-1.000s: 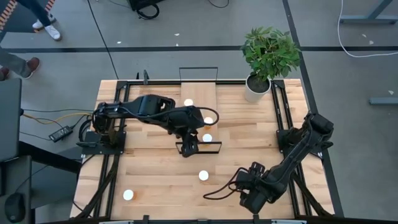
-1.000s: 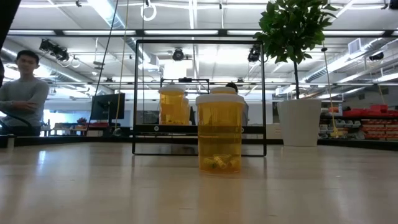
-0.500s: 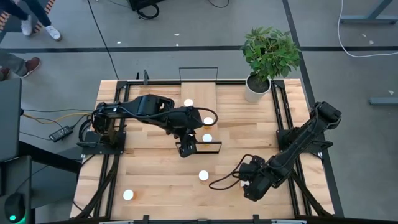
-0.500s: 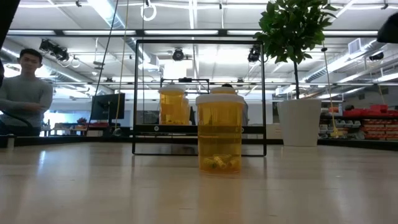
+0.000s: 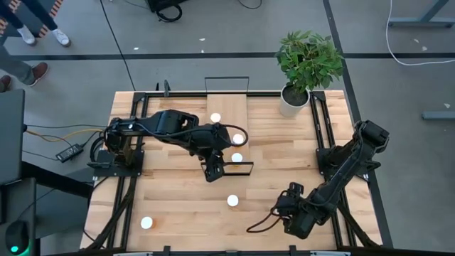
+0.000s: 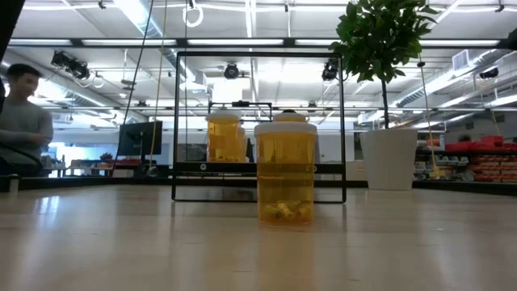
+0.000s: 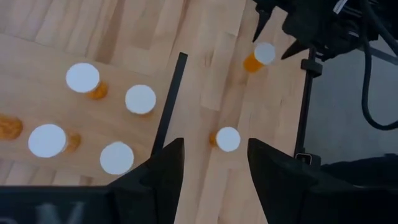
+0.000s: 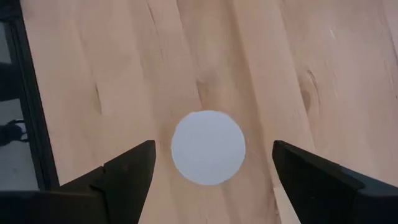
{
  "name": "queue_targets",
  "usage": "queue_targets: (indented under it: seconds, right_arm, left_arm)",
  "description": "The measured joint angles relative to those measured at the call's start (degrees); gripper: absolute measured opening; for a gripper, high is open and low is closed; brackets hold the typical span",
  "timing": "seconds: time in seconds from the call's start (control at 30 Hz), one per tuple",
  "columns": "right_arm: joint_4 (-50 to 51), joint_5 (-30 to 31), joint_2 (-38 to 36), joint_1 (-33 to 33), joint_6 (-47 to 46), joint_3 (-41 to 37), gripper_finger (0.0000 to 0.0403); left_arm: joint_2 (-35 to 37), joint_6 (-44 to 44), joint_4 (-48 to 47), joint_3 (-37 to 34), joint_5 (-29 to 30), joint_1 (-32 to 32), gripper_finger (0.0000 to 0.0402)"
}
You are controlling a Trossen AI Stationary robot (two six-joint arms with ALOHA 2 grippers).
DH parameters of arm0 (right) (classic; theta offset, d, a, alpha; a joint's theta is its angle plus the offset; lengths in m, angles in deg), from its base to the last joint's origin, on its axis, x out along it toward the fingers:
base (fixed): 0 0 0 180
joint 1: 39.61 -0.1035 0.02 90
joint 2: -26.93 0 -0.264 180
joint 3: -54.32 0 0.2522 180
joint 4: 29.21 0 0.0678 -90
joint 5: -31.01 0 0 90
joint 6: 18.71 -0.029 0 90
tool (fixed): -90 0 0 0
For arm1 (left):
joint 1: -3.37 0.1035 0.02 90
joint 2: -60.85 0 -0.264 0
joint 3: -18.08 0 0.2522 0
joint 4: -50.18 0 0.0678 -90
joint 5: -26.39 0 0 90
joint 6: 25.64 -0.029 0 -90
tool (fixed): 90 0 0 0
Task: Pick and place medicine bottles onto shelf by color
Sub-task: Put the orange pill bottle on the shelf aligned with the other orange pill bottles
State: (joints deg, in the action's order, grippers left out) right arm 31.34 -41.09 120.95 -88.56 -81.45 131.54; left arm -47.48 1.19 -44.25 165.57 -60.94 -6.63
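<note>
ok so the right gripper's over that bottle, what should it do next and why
Probably lower straight down. The right gripper is open, its fingers straddling a bottle's white cap seen from above, so it looks aligned but not yet gripping.

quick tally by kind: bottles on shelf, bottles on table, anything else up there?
Bottles on the shelf: 5
Bottles on the table: 3
Potted plant: 1
Total: 9
An orange sliver at the left wrist view's edge is the fifth shelf bottle.
</note>
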Motion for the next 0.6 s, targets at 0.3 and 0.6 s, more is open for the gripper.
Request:
queue_targets:
  seconds: [0.3, 0.6]
  right_arm:
    - [-3.2, 0.1, 1.2, -0.9, 0.9, -0.4, 0.0331]
    - [-3.9, 1.3, 1.7, -1.0, 0.9, -2.4, 0.0331]
  left_arm:
    - [0.0, 1.2, 0.2, 0.0, 0.3, -0.1, 0.0176]
    - [0.0, 1.1, 0.8, 0.0, 2.2, -0.1, 0.0176]
